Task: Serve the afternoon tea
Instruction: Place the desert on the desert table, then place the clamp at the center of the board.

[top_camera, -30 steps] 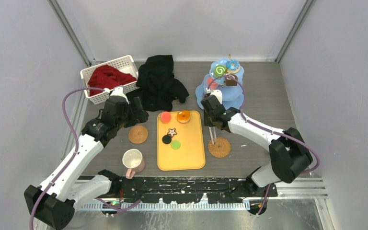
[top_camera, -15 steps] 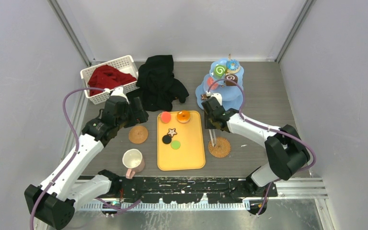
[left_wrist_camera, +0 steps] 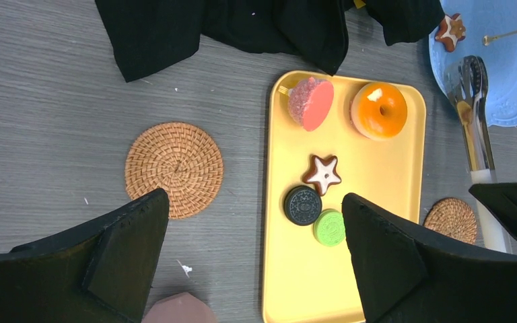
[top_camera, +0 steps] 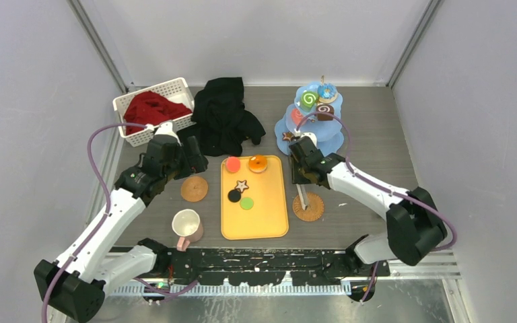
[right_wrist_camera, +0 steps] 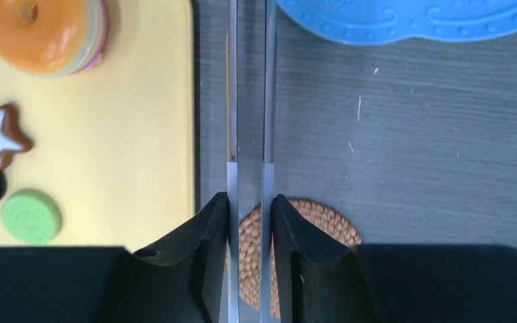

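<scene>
While my right pincer (right_wrist_camera: 250, 202) squeezes the tongs (right_wrist_camera: 268, 101), their long axis runs from the coaster (right_wrist_camera: 316, 222), tips toward the blue stand (right_wrist_camera: 410, 17).

The tray (top_camera: 269, 225) is yellow-orange. On it are an orange donut (top_camera: 258, 163), a pink-red sweet (top_camera: 233, 164), a brown star cookie (top_camera: 242, 186) with white icing, a black cookie (top_camera: 234, 195) and a green sweet (top_camera: 246, 202). The far-right stand (top_camera: 330, 140) is pale blue, with a green-and-white swirl roll (top_camera: 309, 99) and a blue donut (top_camera: 327, 91). The far-left basket (top_camera: 165, 89) is white, its cloth (top_camera: 151, 108) red. The near mug (top_camera: 187, 224) is cream with a pink handle. The tongs (left_wrist_camera: 472, 77) are silver.
</scene>
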